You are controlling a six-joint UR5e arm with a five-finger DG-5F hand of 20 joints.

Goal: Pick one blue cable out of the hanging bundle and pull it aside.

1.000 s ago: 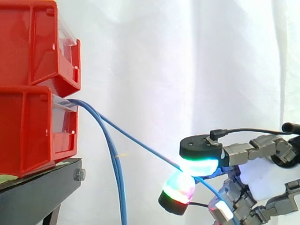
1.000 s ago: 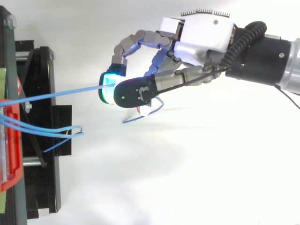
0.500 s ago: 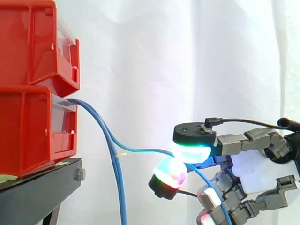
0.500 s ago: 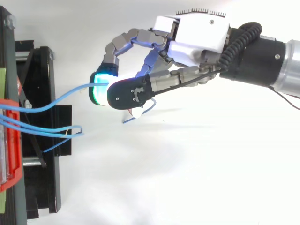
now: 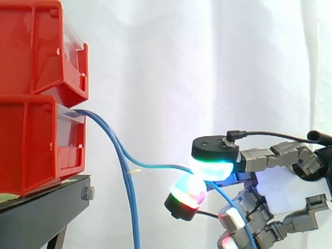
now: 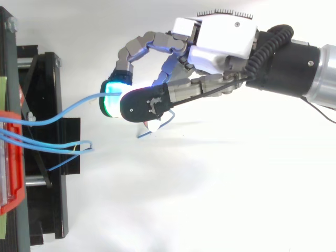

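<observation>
Bins of glossy red plastic, boxy with clear front panels, sit stacked on a black metal stand before a soft white curtain. The hand reaches level toward them. Its grey jointed fingers are curled so that two thick rounded pads, one glowing green and one pink, press together on a thin, smooth blue cable. That cable runs from the lower bin in a slack curve to the pads, then drops below the hand. The bundle of like cables hangs straight down between the hand and the stand, apart from the pads.

From above, the hand slants in with its white shell upward and its fingers arched forward. The pinched blue cable bows away from the fingertips to the bins. The bundle lies by the stand, off to one side of the fingertips. A loose end of cable curls under the hand.
</observation>
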